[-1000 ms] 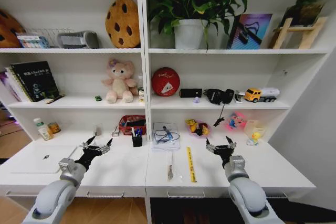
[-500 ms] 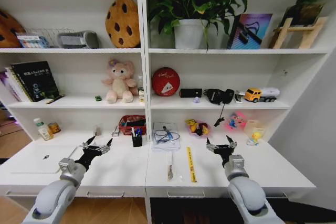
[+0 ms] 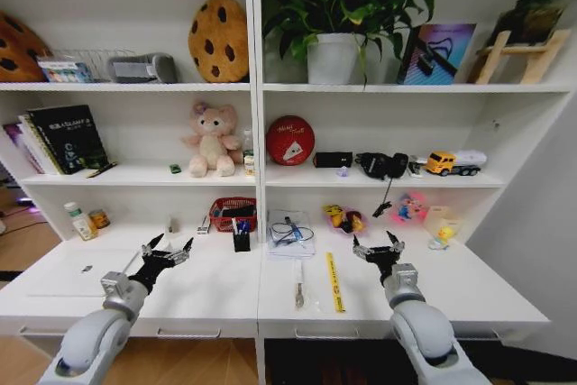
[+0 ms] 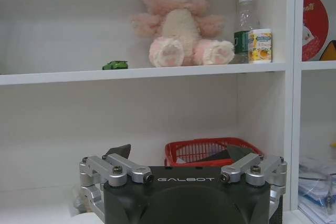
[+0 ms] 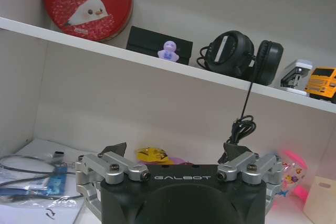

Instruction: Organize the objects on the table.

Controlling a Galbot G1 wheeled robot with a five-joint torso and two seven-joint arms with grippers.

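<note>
Both arms reach forward over the white bench (image 3: pixel 207 299), and both are empty. The left gripper (image 3: pixel 168 249) hovers above the left half of the bench with its fingers spread apart, holding nothing. The right gripper (image 3: pixel 378 245) hovers above the right half, also with its fingers wide apart.

The silver-white laptop (image 3: pixel 68 279) lies closed and flat on the far left part of the bench, to the left of the left gripper. Behind it, near the back wall, stand two small bottles (image 3: pixel 83 221). A red basket (image 3: pixel 233 213) sits at the back near the middle post, and just in front of it stands a small black pen holder (image 3: pixel 241 238). Right of the post lies a clear bag with cables (image 3: pixel 289 233), and in front of it a spoon-like utensil lies on the bench. The yellow ruler (image 3: pixel 334 281) lies just beside the utensil, between it and the right gripper, pointing away from the robot. A pink thing (image 3: pixel 408 208) stands at the back on the right.

On the shelf above, the tiny green toy (image 4: pixel 115 65) rests near the pink plush bear (image 4: pixel 180 19), a little apart from it. In the right wrist view, black headphones (image 5: pixel 242 55) lie on the shelf, and their cord hangs down over the edge.
</note>
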